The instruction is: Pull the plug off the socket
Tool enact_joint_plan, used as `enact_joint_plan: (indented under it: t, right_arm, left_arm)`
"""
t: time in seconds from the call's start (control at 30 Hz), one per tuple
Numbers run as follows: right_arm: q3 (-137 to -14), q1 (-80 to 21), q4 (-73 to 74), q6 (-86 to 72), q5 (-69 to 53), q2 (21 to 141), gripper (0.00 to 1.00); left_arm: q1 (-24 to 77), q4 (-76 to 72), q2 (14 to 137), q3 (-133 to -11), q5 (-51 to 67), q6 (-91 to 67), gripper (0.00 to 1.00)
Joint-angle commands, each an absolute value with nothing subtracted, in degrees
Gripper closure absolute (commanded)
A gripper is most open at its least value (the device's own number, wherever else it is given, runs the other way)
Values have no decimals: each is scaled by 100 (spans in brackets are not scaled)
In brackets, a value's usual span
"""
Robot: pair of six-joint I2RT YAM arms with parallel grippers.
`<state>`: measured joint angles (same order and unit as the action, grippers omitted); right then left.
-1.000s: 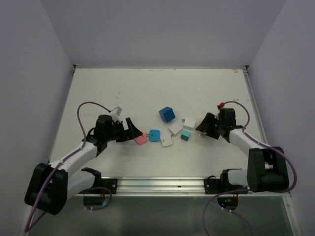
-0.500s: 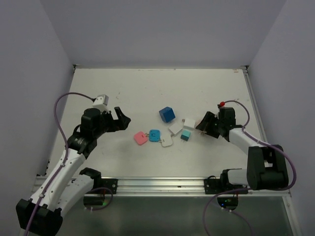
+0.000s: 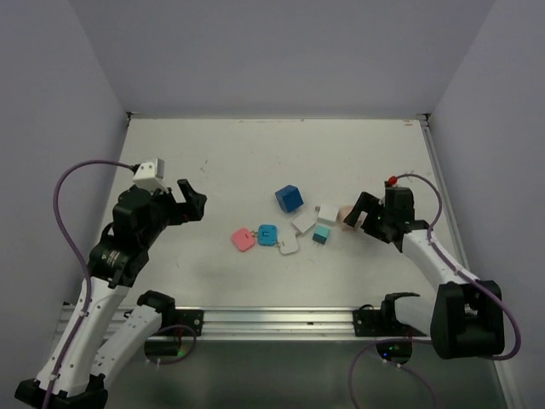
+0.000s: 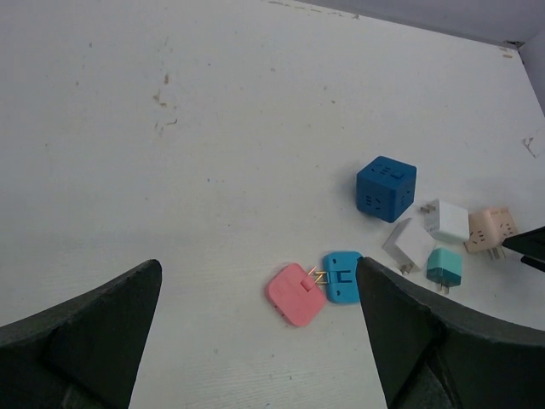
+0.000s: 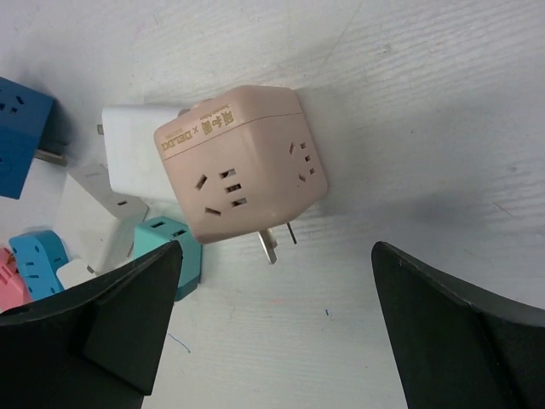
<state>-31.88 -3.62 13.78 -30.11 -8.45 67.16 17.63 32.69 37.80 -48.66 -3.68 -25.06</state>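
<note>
A pink flat plug point(image 3: 243, 240) lies at mid-table, its gold prongs reaching a blue flat socket point(image 3: 268, 234) just right of it. In the left wrist view the pink plug point(image 4: 295, 294) and blue socket point(image 4: 342, 277) lie below and between the fingers. I cannot tell if the prongs are still inserted. My left gripper point(image 3: 189, 200) is open, empty, raised and to the left of them. My right gripper point(image 3: 364, 213) is open and empty, just right of a beige cube adapter point(image 3: 347, 216). The beige cube point(image 5: 243, 162) shows bare prongs and rests against a white cube point(image 5: 136, 158).
A dark blue cube point(image 3: 289, 198), two white cubes point(image 3: 304, 223) point(image 3: 327, 212), a teal cube point(image 3: 321, 233) and a white flat piece point(image 3: 289, 247) cluster at mid-table. Walls close in the left, back and right. A metal rail point(image 3: 281, 319) runs along the near edge.
My left arm has lifted and drawn back to the left, away from the pink plug. My right gripper has backed off slightly right, uncovering the beige cube.
</note>
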Motion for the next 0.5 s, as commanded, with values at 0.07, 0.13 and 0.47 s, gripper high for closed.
enact_joint_plan:
  t: [0.07,0.13,0.47]
  right_arm:
    - [-3910,-334,2318,-2725,-248,5610,2]
    - [-4323,-334,2748,-2576,-45,5310,1]
    - [-6494,-334,3998,-1961,764,3833,1]
  left_arm:
    - [1723,3744,3551,-5737,-826,-2286,0]
    - [1714,3893,3507,-5949,-1028,-2250,0]
    - [1714,4517,3489,-7890,-1863,-1776,0]
